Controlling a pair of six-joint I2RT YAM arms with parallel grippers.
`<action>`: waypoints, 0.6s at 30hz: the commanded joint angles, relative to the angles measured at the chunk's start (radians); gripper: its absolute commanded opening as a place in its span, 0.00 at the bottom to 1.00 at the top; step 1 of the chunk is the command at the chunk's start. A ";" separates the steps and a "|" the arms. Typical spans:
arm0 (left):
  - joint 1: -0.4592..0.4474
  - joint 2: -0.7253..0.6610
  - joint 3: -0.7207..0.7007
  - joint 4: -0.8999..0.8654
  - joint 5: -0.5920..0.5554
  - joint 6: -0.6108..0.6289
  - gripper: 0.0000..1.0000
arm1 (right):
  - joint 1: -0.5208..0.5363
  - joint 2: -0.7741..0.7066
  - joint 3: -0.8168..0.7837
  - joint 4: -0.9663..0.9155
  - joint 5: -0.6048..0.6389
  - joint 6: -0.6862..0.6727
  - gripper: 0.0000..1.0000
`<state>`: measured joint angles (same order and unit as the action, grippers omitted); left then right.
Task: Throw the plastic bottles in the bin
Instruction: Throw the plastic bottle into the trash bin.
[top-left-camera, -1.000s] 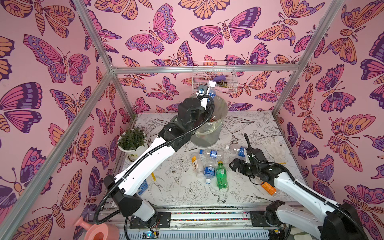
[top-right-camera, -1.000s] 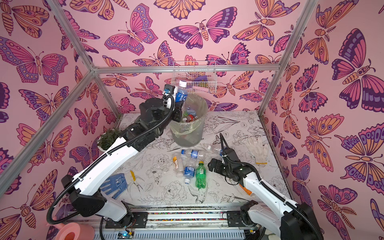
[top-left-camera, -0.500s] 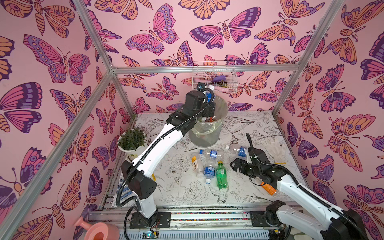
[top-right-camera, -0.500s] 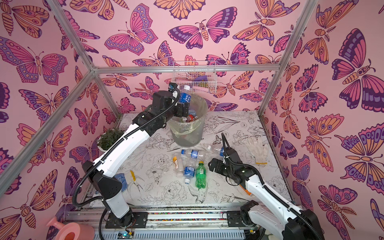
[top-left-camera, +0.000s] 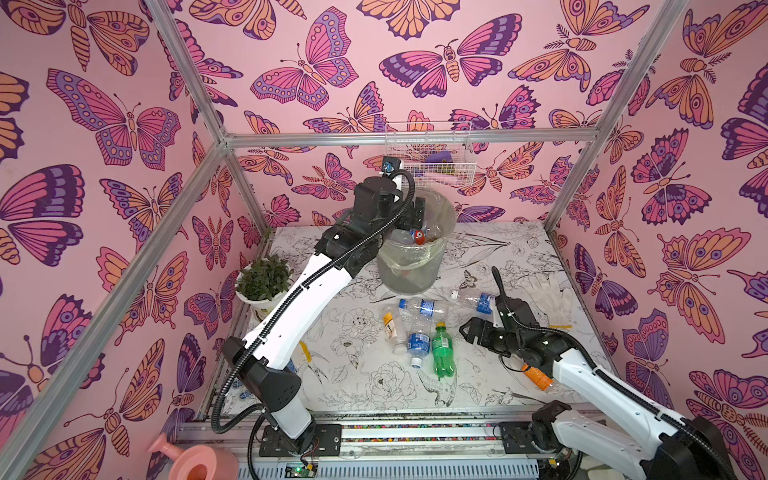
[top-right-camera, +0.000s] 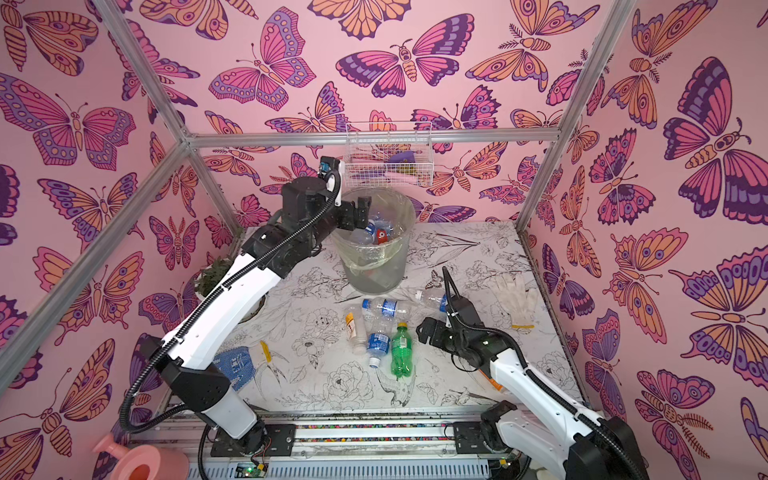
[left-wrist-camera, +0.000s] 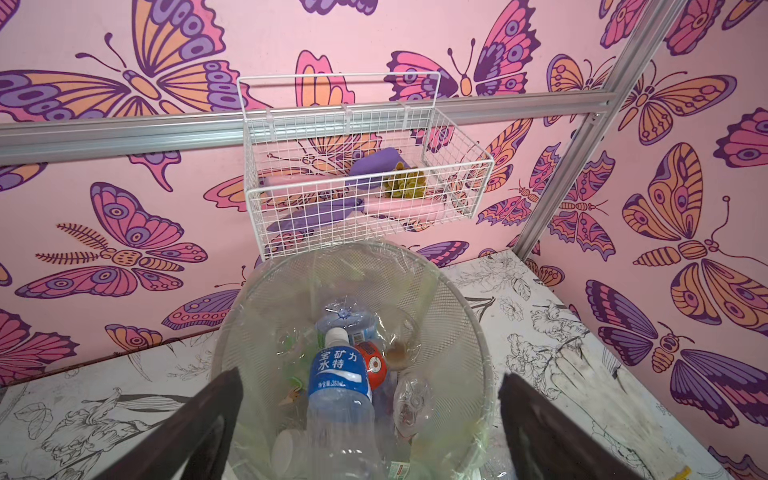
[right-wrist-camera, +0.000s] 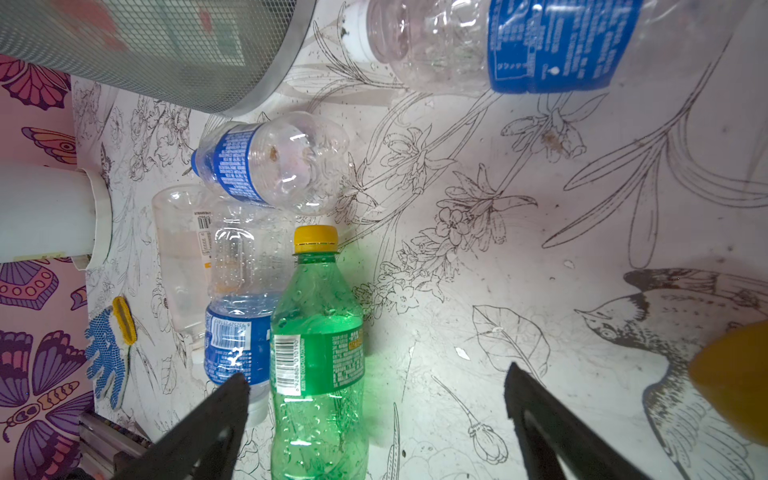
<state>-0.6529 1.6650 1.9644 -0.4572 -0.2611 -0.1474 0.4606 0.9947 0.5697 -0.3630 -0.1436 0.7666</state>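
The bin, a mesh bucket lined with a thin bag, stands at the back of the table. My left gripper hangs open over its rim. Below it, inside the bin, lie a blue-labelled bottle, a red one and other plastic bottles. On the table lie a green bottle, blue-labelled bottles and a yellow-labelled one. My right gripper is open low beside the green bottle, holding nothing.
An orange bottle lies partly under my right arm. A white flowerpot with a plant stands at the left edge. A wire basket hangs above the bin. White gloves lie at the right, a blue glove under my left arm.
My left gripper has opened over the bin and let go of the blue-labelled bottle, which now lies inside. The right arm has hardly moved.
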 joint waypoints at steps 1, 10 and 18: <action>0.001 -0.005 -0.013 0.009 0.006 -0.005 0.98 | 0.009 -0.003 -0.007 -0.008 0.002 0.015 0.97; -0.001 -0.058 -0.074 0.015 0.015 -0.022 0.98 | 0.009 -0.002 -0.005 -0.007 -0.001 0.016 0.97; -0.043 -0.323 -0.443 0.146 -0.007 -0.061 0.98 | 0.039 0.020 0.017 -0.024 0.014 -0.021 0.97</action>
<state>-0.6807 1.4506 1.6157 -0.3859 -0.2546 -0.1757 0.4770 0.9974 0.5694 -0.3634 -0.1429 0.7597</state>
